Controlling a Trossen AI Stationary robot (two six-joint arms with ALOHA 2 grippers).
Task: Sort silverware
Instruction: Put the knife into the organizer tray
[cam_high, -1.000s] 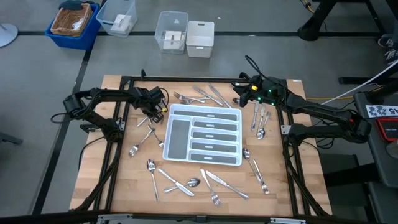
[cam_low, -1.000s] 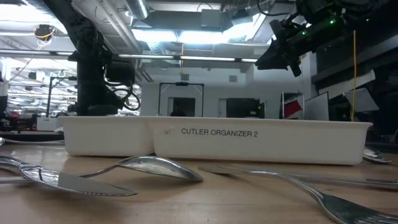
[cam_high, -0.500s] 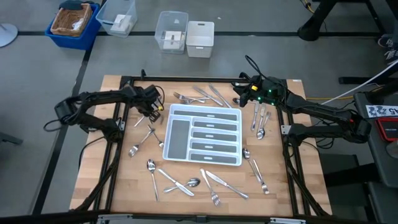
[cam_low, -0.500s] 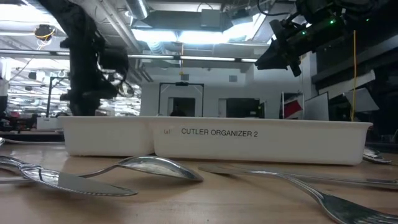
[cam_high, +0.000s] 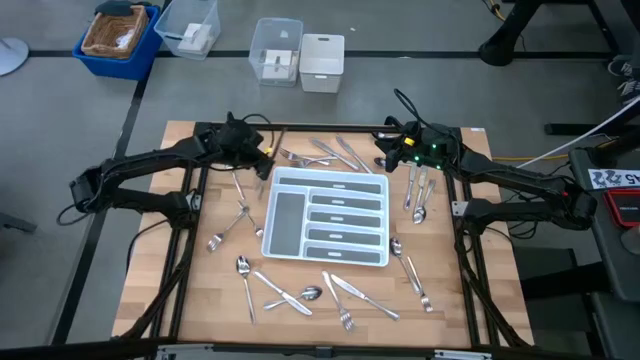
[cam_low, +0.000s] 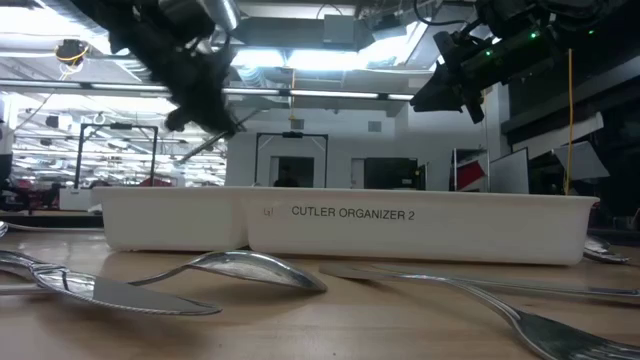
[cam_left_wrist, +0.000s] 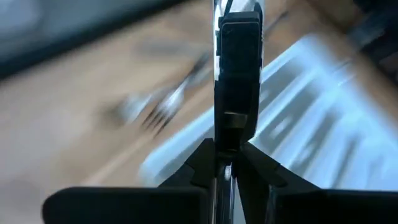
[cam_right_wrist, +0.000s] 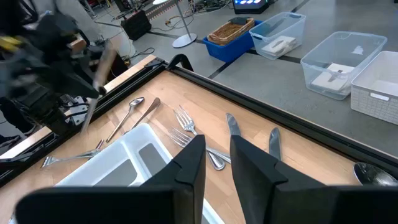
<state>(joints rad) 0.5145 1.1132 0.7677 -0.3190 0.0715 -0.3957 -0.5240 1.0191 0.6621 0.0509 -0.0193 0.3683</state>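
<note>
Wooden worktop (cam_high: 150, 290) was strewn with silverware (cam_high: 330, 291); tray (cam_high: 327, 216) lay unfilled. Left hand (cam_high: 268, 150) was clamped on one piece; right hand (cam_high: 385, 160) was parted.

I work in a robotics lab: my wooden tabletop (cam_high: 200, 300) sits on a grey floor beside storage bins (cam_high: 300, 55), under ceiling strip lights (cam_low: 300, 60), with equipment racks (cam_low: 120, 160) behind.
</note>
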